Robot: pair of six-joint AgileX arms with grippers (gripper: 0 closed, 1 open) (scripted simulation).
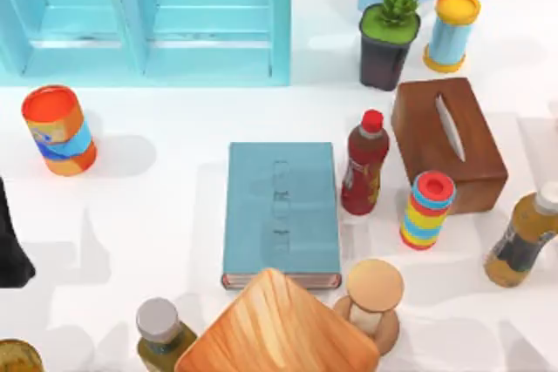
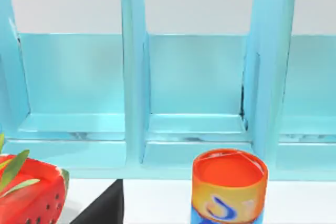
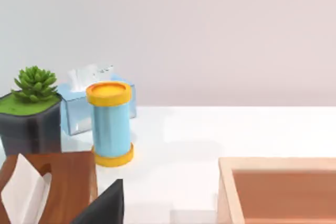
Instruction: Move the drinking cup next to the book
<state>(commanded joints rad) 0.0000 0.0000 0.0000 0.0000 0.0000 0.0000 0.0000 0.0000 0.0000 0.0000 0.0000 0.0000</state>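
Note:
The teal-blue book [image 1: 281, 211] lies flat in the middle of the table, its brownish page edge toward the front. The drinking cup is not clearly in view. A dull olive rounded thing [image 1: 16, 357] is cut off by the front left corner, and I cannot tell what it is. A dark part of my left gripper [image 1: 12, 254] sits at the table's left edge, well left of the book. From its wrist camera the left gripper [image 2: 102, 208] faces the orange can [image 2: 229, 186] and the shelf. A dark part of my right gripper [image 3: 102, 207] shows beside the brown tissue box [image 3: 52, 184] in its wrist view.
A teal shelf [image 1: 148, 19] stands at the back left, with the orange can [image 1: 59, 128] in front of it. Right of the book are a red bottle [image 1: 364, 163], the brown tissue box [image 1: 449, 141] and a striped container [image 1: 427, 209]. A wooden block [image 1: 279, 328] and a grey-capped bottle [image 1: 161, 330] crowd the front.

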